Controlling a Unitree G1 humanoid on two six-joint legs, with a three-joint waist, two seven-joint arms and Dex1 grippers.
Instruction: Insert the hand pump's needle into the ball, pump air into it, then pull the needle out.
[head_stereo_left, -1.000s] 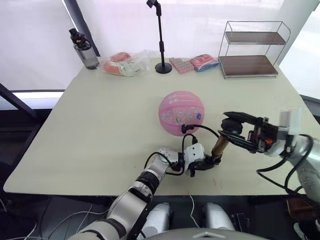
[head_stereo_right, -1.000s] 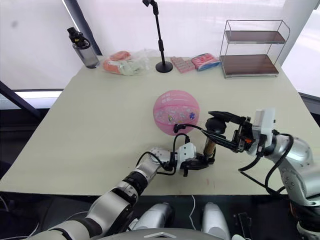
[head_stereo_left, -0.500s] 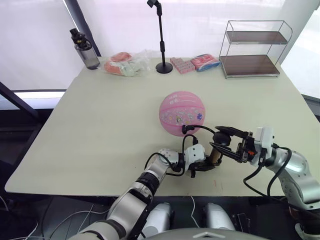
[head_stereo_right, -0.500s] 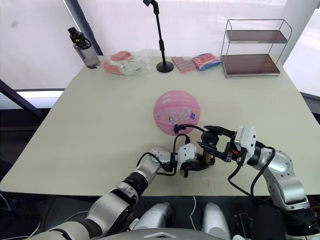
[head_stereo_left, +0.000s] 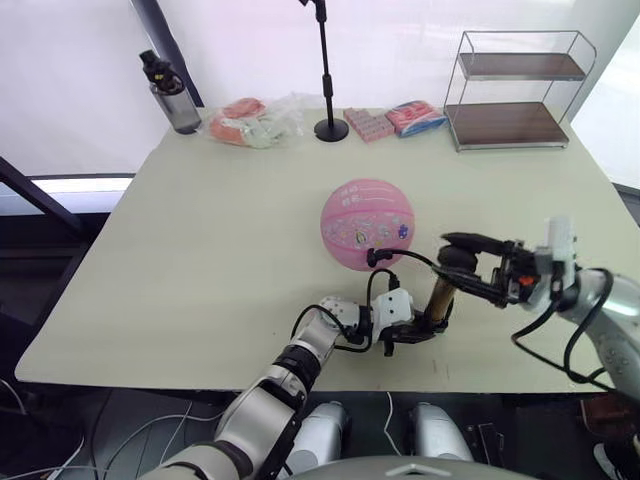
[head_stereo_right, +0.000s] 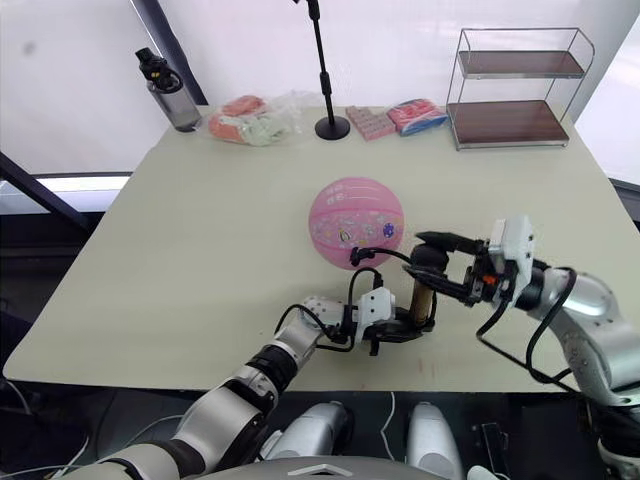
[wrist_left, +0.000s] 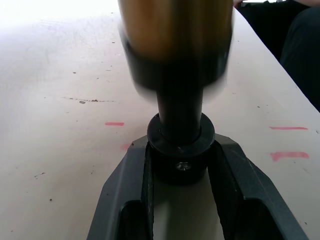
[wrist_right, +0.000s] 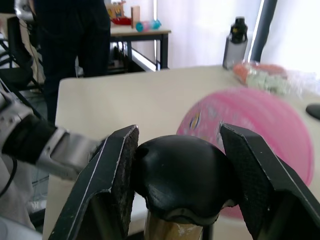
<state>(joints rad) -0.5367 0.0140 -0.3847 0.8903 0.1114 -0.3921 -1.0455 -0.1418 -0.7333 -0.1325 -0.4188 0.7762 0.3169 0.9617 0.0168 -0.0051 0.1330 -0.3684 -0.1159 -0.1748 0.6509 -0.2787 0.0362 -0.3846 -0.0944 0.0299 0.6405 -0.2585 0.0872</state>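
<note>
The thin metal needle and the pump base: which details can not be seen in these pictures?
- Needle: too small; black hose ends at pink cartoon-print ball, insertion unclear.
- Bronze-gold hand pump: barrel cut off by the left wrist view's edge; base covered by left gripper.
- Black handle: sides covered by right gripper fingers.

1. Left gripper (head_stereo_left: 418, 327) low at the table's near edge, forearm reaching forward, fingers clamped on the hand pump (head_stereo_left: 438, 297) base.
2. Right gripper (head_stereo_left: 462, 265) level, reaching leftward, fingers (wrist_right: 116, 172) closed on its handle.

Needle (head_stereo_left: 371, 259) too small, ball (wrist_right: 260, 130) blurred
</note>
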